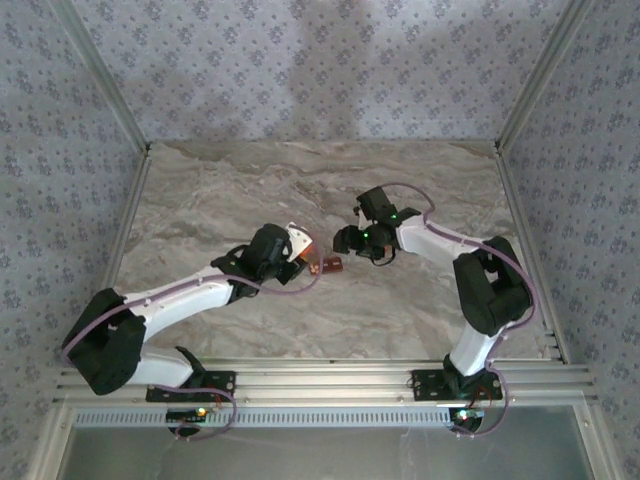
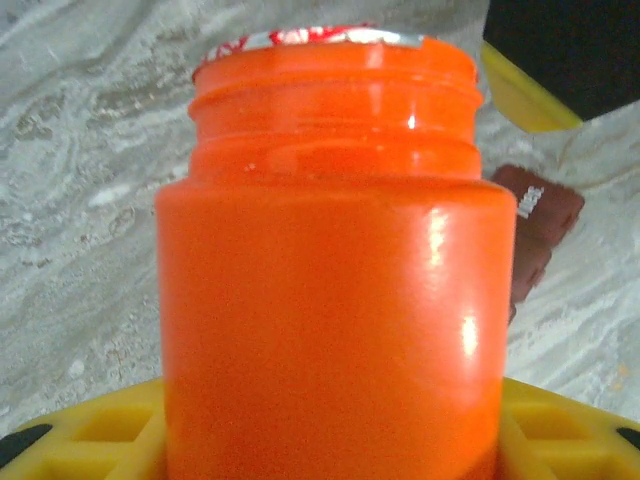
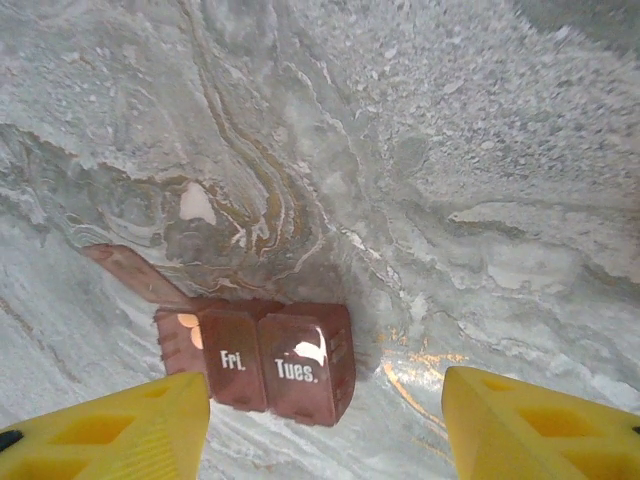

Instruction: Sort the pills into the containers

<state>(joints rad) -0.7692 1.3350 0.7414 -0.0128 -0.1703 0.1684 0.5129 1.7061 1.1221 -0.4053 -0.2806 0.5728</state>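
Note:
An orange pill bottle [image 2: 335,300] stands close in the left wrist view, uncapped, with a red-and-white foil edge at its mouth. My left gripper [image 2: 335,440] is shut on its lower body, and in the top view this gripper [image 1: 296,256] is at mid-table. The containers [image 3: 270,365], a reddish-brown strip with lids marked "Fri." and "Tues.", lie on the table just past the left finger of my right gripper [image 3: 325,430], which is open and holds nothing. One end cell has its lid up, with pale orange spots inside. The strip [image 1: 328,266] lies between both grippers, with my right gripper [image 1: 347,243] beside it.
The marble-patterned table [image 1: 420,190] is fenced by metal rails and patterned walls on three sides. A pale oval spot [image 3: 197,203] shows on the surface beyond the strip; I cannot tell whether it is a pill. Open table lies at the back and right.

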